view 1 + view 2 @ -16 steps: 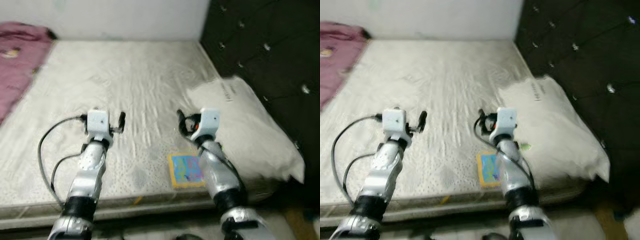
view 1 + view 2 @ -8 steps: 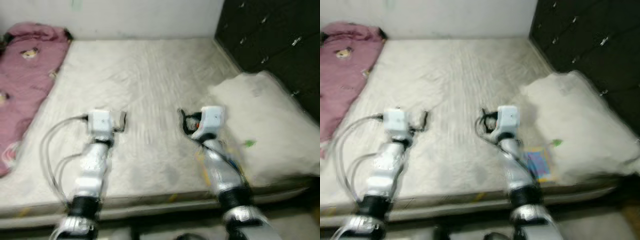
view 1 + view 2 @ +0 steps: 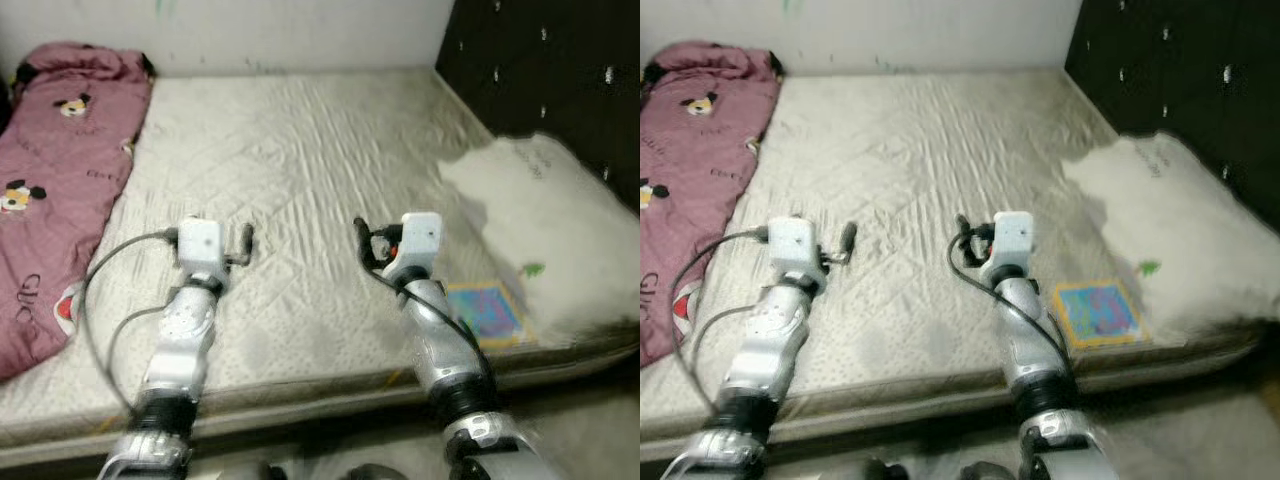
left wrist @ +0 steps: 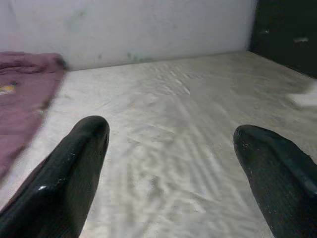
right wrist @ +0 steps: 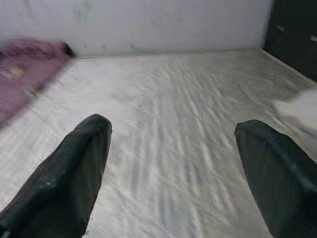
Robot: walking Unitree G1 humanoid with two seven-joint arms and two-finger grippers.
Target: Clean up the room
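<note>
Both end effectors, left [image 3: 243, 241] and right [image 3: 362, 238], are hovering spread and empty over the bed [image 3: 300, 170]; we are judging the book [image 3: 487, 311] beside the pillow [image 3: 545, 230] needs tidying.

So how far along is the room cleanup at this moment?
Nothing looks tidied yet. The left tool and right tool are both open and empty above the mattress. Left to handle: the colourful booklet lying near the mattress edge beside the white pillow, and the pink blanket bunched along the robot's left side.
</note>
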